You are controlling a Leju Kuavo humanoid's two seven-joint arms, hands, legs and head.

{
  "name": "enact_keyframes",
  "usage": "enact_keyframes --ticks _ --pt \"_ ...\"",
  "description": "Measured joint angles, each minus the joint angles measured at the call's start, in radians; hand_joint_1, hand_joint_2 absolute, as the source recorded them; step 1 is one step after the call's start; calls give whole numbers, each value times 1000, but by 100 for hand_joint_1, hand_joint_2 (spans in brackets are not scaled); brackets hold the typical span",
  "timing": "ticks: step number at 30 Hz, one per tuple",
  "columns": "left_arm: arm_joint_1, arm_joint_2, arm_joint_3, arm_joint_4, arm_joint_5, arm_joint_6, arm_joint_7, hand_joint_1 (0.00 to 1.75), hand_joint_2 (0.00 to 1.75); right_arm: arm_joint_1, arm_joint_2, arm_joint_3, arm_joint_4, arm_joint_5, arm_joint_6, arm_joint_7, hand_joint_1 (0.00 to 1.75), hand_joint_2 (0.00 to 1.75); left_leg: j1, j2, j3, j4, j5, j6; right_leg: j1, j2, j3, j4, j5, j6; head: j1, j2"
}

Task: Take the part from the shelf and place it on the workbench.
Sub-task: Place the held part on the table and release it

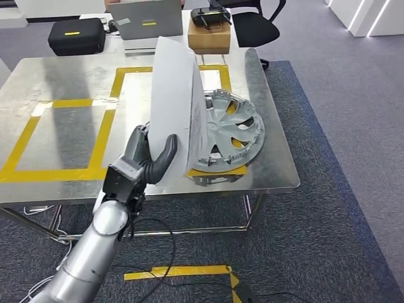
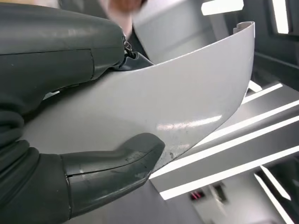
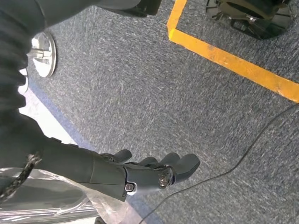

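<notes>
Left robot hand [image 1: 151, 158] clamped on lower edge of one pale grey curved panel [image 1: 176, 107], thumb across its face, long axis rising near-upright above the worktop [image 1: 57, 132] and just beside one silver wheel cover [image 1: 233, 129] lying flat. Right robot hand [image 3: 155, 175] hanging over carpet, fingers loosely extended, holding nothing. Left hand judged nearer; panel still to be lowered onto the worktop.

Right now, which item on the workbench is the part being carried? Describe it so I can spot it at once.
Start at the steel workbench marked with yellow tape. Above its near edge, the left hand grips a pale grey curved panel held upright on edge. Unlike the spoked silver wheel cover lying flat just beyond it, the panel is smooth, unperforated and lifted off the surface.
</notes>
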Motion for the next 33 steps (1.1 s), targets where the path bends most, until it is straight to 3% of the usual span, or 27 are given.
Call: enact_keyframes --ticks 3,5,6,8,10,11,12,13,15,16,20,22,24,25,26,27,29,30,33 --pt "-128 5 -44 139 -308 160 89 175 175 0 1 15 0 -3 5 7 0 175 -3 -3 2 -29 -1 12 1 -1 -13 -1 6 18 1 0" --pt "-216 10 -91 243 -519 217 158 175 175 -1 2 27 0 0 13 12 0 175 2 -3 2 -37 6 23 0 -1 -28 19 -10 29 3 0" --pt "-257 13 -114 293 -595 225 184 175 175 -2 2 34 0 2 16 15 0 175 4 -2 3 -41 9 28 0 -1 -48 57 -31 33 6 0" --pt "-321 16 -151 387 -684 228 213 175 175 -4 2 45 0 3 22 20 0 175 2 1 1 -41 10 32 -1 -1 -115 186 -88 38 11 0" --pt "-354 19 -169 456 -719 230 224 175 175 -2 2 52 0 1 23 22 0 175 -1 4 0 -40 9 34 -1 -1 -166 279 -107 41 11 0" --pt "-366 21 -177 483 -741 231 235 175 175 -2 2 55 0 0 24 22 0 175 -2 5 0 -40 9 34 -1 -1 -165 272 -89 41 11 0" --pt "-380 23 -186 508 -771 231 251 175 175 -1 2 58 0 -2 23 22 0 175 -2 4 1 -39 8 34 -1 -1 -145 226 -56 39 11 0" --pt "-395 24 -195 531 -806 231 270 175 175 -1 2 60 0 -4 23 22 0 175 -2 3 1 -38 7 33 -1 -1 -113 155 -18 36 12 0" --pt "-431 29 -210 583 -877 227 312 175 175 -2 2 67 0 -10 24 19 0 175 -6 0 -3 -34 6 27 0 -1 -52 39 22 29 12 0" --pt "-449 33 -215 611 -909 221 333 175 175 -3 2 71 0 -14 26 16 0 175 -8 0 -6 -33 7 23 1 0 -39 12 25 24 11 0" --pt "-509 55 -232 734 -1019 156 404 175 175 0 2 77 0 -34 36 2 0 175 -8 1 -15 -16 -6 2 -2 5 -33 0 25 3 8 0" --pt "-528 71 -240 788 -1047 137 419 175 175 0 2 79 -1 -38 37 -2 0 175 -4 1 -54 68 -53 -10 -6 5 -31 -3 27 -7 4 0" --pt "-535 84 -244 831 -1056 133 424 175 175 1 1 79 -1 -40 37 -3 0 175 0 1 -116 198 -106 -18 -6 5 -31 -3 26 -10 3 0" --pt "-535 88 -247 847 -1058 131 425 175 175 2 1 79 -1 -40 37 -3 0 175 2 1 -137 238 -112 -19 -6 5 -31 -2 25 -10 3 0" --pt "-535 92 -250 861 -1059 130 425 175 175 3 1 79 -1 -41 37 -3 0 175 3 1 -141 242 -100 -19 -6 5 -30 -2 25 -10 3 0" --pt "-537 95 -252 871 -1061 130 426 175 175 3 1 80 -1 -41 37 -3 0 175 4 1 -126 205 -69 -18 -6 6 -29 -2 25 -10 2 0" --pt "-543 99 -256 885 -1062 130 427 175 175 3 1 81 -1 -41 37 -3 0 175 3 1 -66 73 2 -11 -4 6 -26 -2 22 -6 3 0" --pt "-548 101 -258 891 -1063 129 427 175 175 3 1 82 -1 -41 36 -3 0 175 1 0 -41 16 21 -7 -3 5 -26 -1 21 -3 3 0" --pt "-556 105 -262 908 -1063 109 448 175 175 2 1 83 -1 -46 35 -2 0 175 -3 0 -22 -36 22 3 0 2 -30 -3 22 12 4 0"
